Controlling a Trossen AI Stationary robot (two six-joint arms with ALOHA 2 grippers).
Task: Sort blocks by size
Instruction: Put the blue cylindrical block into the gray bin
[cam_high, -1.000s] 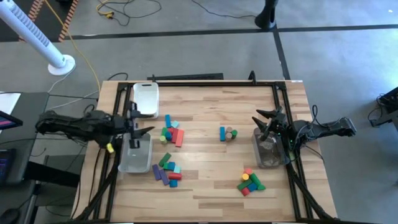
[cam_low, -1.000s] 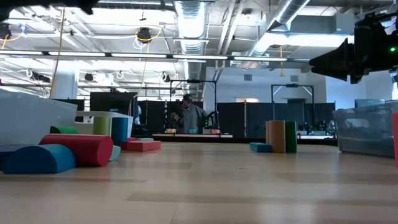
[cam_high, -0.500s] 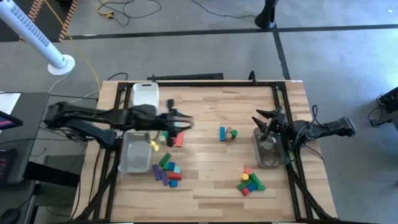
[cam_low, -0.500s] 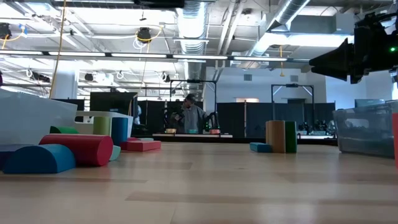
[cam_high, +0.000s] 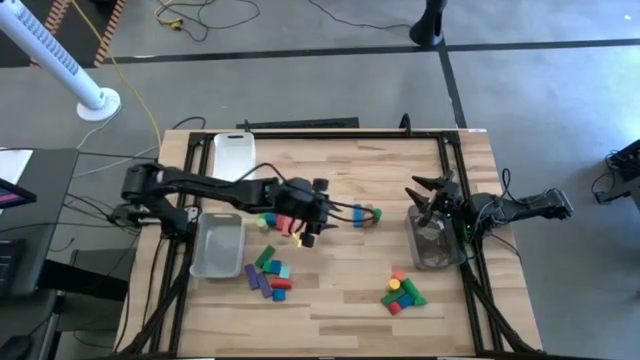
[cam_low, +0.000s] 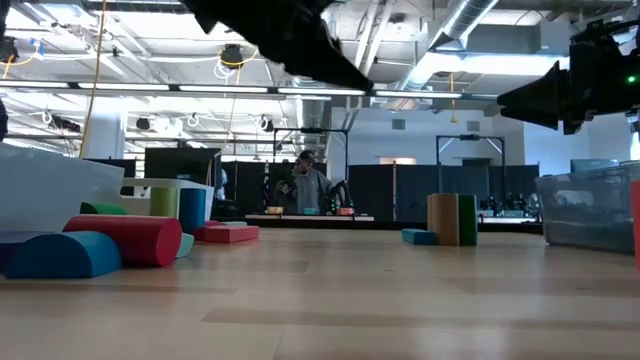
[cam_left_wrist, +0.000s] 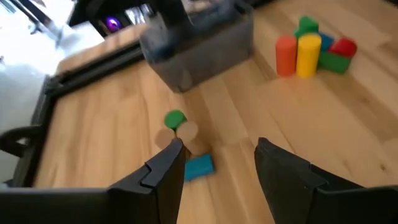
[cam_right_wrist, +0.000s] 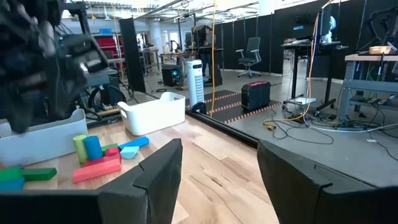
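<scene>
The blocks lie in groups on the wooden table. A blue block (cam_left_wrist: 199, 167), a green cylinder (cam_left_wrist: 175, 118) and a tan cylinder (cam_left_wrist: 188, 131) stand together mid-table (cam_high: 366, 214). My left gripper (cam_high: 335, 213) hangs open just left of them, above the table, slanting down; its fingers (cam_left_wrist: 219, 146) hold nothing. A mixed pile (cam_high: 277, 215) lies under the left arm, and another pile (cam_high: 268, 275) sits nearer the front. A red, yellow and green group (cam_high: 401, 292) sits front right. My right gripper (cam_high: 428, 192) waits open over the right bin.
A clear bin (cam_high: 218, 246) stands at the left edge, with a white tray (cam_high: 233, 158) behind it. A second clear bin (cam_high: 431, 241) stands at the right edge under my right arm. A black frame (cam_high: 330, 131) borders the table. Bare wood lies in the middle front.
My left gripper has swept from above the left clear bin toward the table's right, over the mixed pile, to just short of the mid-table blocks. It has sunk a good way and tipped from level to slanting down. No block has moved.
</scene>
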